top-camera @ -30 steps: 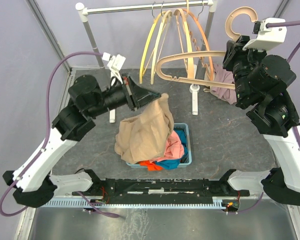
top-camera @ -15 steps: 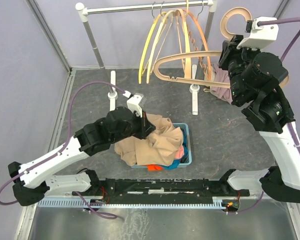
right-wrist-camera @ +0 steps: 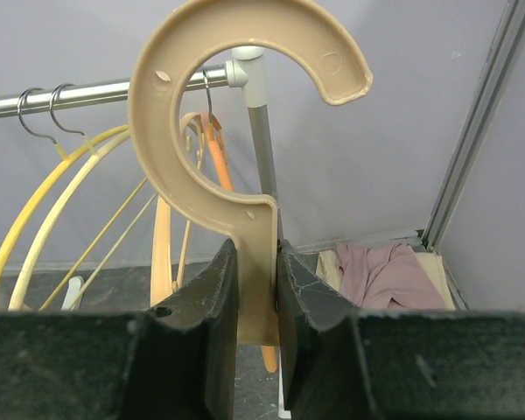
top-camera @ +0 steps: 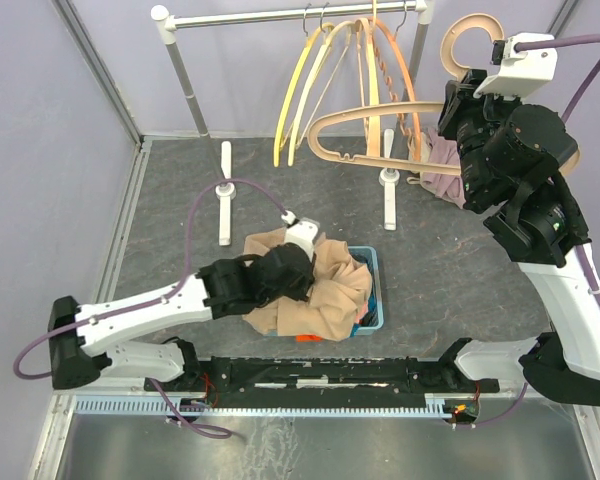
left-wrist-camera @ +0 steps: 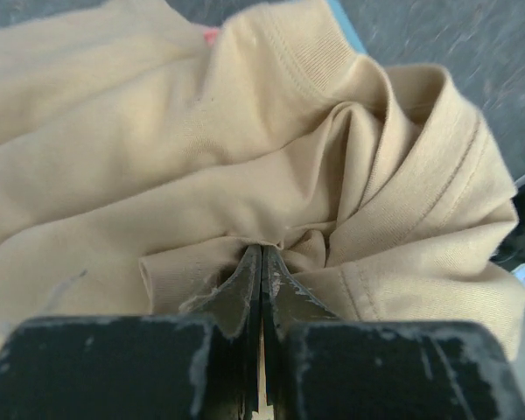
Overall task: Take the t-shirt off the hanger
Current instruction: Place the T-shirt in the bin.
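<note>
The tan t-shirt (top-camera: pixel 332 288) lies crumpled on top of the blue basket (top-camera: pixel 379 296), off the hanger. My left gripper (top-camera: pixel 313 272) is low over the pile and shut on a fold of the t-shirt (left-wrist-camera: pixel 350 166), its jaws pressed together at the pinch (left-wrist-camera: pixel 262 250). The bare tan plastic hanger (top-camera: pixel 380 118) hangs in the air at the upper right, level with the rack. My right gripper (top-camera: pixel 462 100) is shut on the hanger's neck (right-wrist-camera: pixel 255 229) just below the big round hook (right-wrist-camera: pixel 150 114), with nothing on its arms.
A clothes rack (top-camera: pixel 280 15) stands at the back with several yellow and orange hangers (top-camera: pixel 315 85). A pink garment (top-camera: pixel 445 170) lies on the floor at the back right, beside the rack's post (top-camera: pixel 388 185). Red and blue clothes (top-camera: pixel 308 336) sit in the basket under the t-shirt.
My left arm has swung down and toward the near edge, lowering the t-shirt from mid-air onto the basket. The right arm with the hanger shifted slightly left, then stayed still.
</note>
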Tool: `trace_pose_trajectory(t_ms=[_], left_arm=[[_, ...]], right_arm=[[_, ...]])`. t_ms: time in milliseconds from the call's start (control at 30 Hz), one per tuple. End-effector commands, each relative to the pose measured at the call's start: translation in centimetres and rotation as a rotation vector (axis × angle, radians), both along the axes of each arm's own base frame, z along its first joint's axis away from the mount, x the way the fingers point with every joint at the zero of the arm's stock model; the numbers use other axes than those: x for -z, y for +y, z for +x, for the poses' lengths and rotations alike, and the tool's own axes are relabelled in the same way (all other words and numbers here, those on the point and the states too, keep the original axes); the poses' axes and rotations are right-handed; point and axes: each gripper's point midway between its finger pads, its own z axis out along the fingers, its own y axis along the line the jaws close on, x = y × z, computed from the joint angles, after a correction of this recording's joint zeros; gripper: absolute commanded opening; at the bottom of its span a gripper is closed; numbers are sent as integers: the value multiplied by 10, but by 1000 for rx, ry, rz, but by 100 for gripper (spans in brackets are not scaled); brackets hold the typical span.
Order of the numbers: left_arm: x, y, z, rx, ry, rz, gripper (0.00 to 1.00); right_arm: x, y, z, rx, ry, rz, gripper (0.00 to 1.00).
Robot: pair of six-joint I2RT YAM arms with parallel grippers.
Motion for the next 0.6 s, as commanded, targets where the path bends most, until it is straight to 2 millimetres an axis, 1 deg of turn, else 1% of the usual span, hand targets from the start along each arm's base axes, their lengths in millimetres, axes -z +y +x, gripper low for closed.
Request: trace_pose_trajectory(t_ms=[0,67,200,367,433,467,500,567], left_arm=[[32,-14,-7,6,26,46,3],[42,-20,-11,11,50,48,3],[54,-21,-14,13,79,66,3],[71,-28,-26,67,155,100,3],[68,-30,-28,66,163,100,6],[63,-30,-26,58,156,99,9],[57,-28,-23,39,145,98,16],[35,-26,-16,5,110,80,29]], right_arm=[[-22,-8,-8,1,-63,38,2],[-23,-8,-8,-3,-64,38,2],[-23,-7,-9,-9,-64,38,3],[-21,-4,-8,-23,-61,43,3],[-21,-3,-8,-28,-62,43,3],[-21,-3,-8,-29,-61,42,3],[-21,-3,-9,-32,-62,42,3],[-21,-1,-8,-38,-62,38,3]])
